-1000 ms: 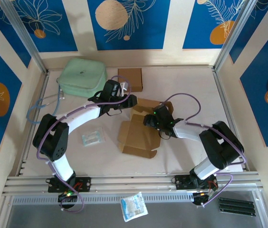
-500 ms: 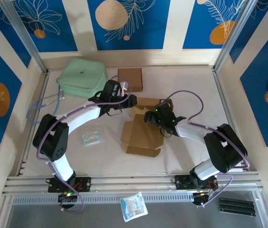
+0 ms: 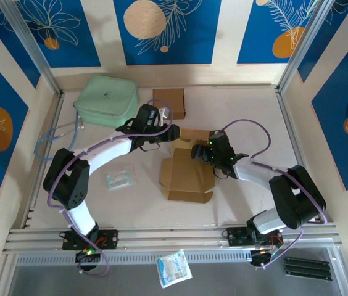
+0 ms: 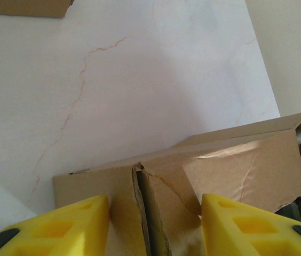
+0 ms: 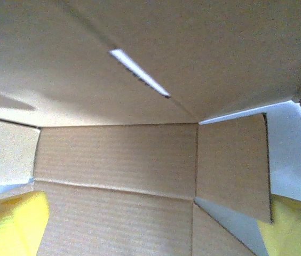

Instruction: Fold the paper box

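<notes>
Top external: paper box [image 3: 186, 179] lies partly unfolded mid-bench [image 3: 248, 111], between both arms. Left wrist: left claw [image 4: 155, 213] half-wide, straddling an upright flap [image 4: 141, 202] (fingers clear of it either side). Right wrist: right claw [image 5: 150, 224] wide, facing the box's inner panels.

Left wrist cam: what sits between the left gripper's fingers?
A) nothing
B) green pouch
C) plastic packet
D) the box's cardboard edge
D: an upright cardboard edge of the paper box stands between the left gripper's yellow fingers.
</notes>
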